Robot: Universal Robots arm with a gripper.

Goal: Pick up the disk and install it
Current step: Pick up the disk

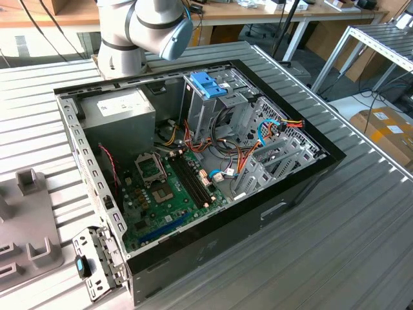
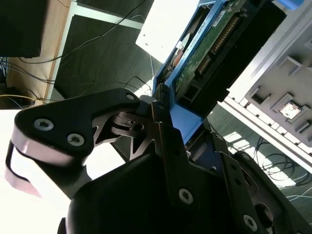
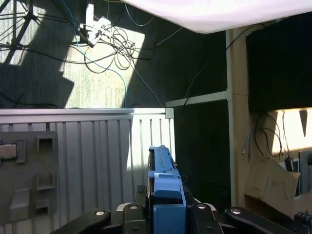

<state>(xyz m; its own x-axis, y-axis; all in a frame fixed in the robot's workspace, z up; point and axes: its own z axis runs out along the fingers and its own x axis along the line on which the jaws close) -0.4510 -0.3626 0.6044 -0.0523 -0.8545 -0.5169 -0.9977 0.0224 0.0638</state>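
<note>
Currently the tool [image 3: 165,214] is pinched on the disk [image 3: 165,168]. In the first wrist view the black fingers [image 3: 134,214] sit tight against either side of its blue side rail [image 3: 167,204], with the disk standing edge-on between them. The second wrist view shows the same grip from the other face: the disk's green circuit board [image 2: 207,46] and connector row are exposed, and the blue rail runs along the edge down into the tool's linkage. Disk is held up in the air, off the tabletop. Beyond it in the first wrist view is the ribbed tabletop [image 3: 112,146] with a grey fixture plate [image 3: 29,170], then the floor with loose cables [image 3: 107,39]. In the exterior view the arm [image 1: 142,32] rises at the far edge of the tabletop, behind the open computer case [image 1: 271,213]. Inside the case is the drive cage [image 1: 206,113] with a blue handle [image 1: 208,84] on top. The grey power-supply box [image 1: 119,110] is to the exterior view's left of the cage, and the motherboard [image 1: 168,187] is nearer the camera.
</note>
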